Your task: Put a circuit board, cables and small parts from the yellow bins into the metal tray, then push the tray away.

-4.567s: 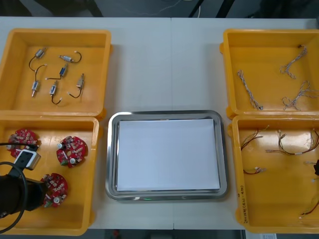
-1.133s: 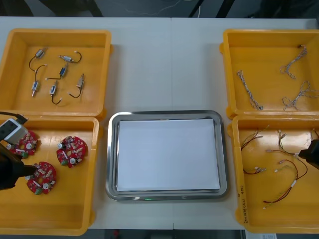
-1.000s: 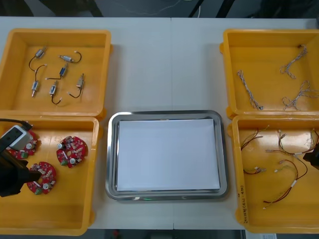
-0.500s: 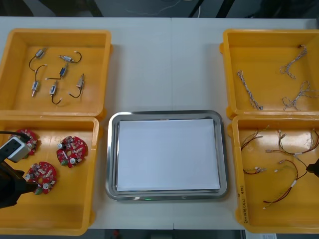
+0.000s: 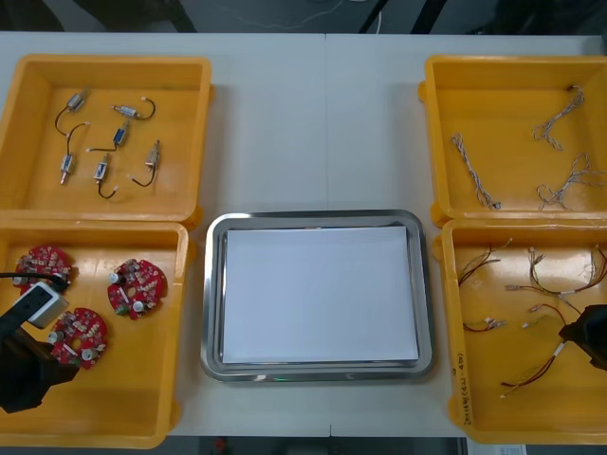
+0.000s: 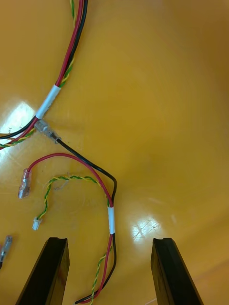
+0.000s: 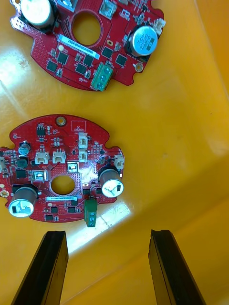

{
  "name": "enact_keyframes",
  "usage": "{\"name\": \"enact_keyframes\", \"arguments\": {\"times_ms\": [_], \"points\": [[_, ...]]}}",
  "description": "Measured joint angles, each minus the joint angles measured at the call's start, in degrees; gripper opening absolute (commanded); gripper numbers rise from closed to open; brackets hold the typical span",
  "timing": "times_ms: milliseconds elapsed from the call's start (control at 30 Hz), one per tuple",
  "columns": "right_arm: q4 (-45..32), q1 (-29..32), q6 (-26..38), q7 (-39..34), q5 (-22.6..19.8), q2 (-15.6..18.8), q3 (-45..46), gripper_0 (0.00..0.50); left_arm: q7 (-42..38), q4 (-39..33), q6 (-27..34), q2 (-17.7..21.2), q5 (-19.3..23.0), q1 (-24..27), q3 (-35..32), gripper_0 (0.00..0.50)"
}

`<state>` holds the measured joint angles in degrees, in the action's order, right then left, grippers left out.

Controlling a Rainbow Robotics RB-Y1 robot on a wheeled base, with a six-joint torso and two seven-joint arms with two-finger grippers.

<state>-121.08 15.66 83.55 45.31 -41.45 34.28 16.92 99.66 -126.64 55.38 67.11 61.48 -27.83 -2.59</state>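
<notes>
Picking is judged to be the step in hand: the metal tray (image 5: 214, 284) at the table's middle holds nothing yet. In the near left yellow bin (image 5: 123, 403), the left gripper (image 7: 107, 233) is held with fingers spread, just short of a round red circuit board (image 7: 62, 171). In the near right yellow bin (image 5: 512, 408), the right gripper (image 6: 109, 240) is held with fingers spread around a red and yellow cable (image 6: 110, 214). Lowering and closing are judged to be needed next.

Light grey table (image 5: 313, 123), seam down middle; dark floor (image 5: 114, 14) beyond far edge.
</notes>
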Motion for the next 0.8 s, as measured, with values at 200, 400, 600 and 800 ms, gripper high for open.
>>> {"name": "enact_keyframes", "arguments": {"times_ms": [200,400,600,800], "points": [[0.2,0.0,-0.2,0.0,1.3,-0.9,-0.6,0.5,0.0,1.3,-0.4,0.3,-0.8,1.6,1.9,0.5],[3.5,0.0,-3.8,0.0,1.8,-0.9,-1.5,0.5,0.0,3.7,-1.8,0.3,-1.4,4.3,4.8,0.5],[4.5,-0.1,-4.2,0.0,2.8,-0.9,-2.1,0.5,0.0,4.9,-2.5,0.3,-2.0,6.6,7.7,0.5],[5.7,-0.3,-5.3,0.0,3.6,-0.9,-3.3,0.5,0.0,5.1,-4.2,1.0,-2.5,6.7,9.2,0.5]]}}
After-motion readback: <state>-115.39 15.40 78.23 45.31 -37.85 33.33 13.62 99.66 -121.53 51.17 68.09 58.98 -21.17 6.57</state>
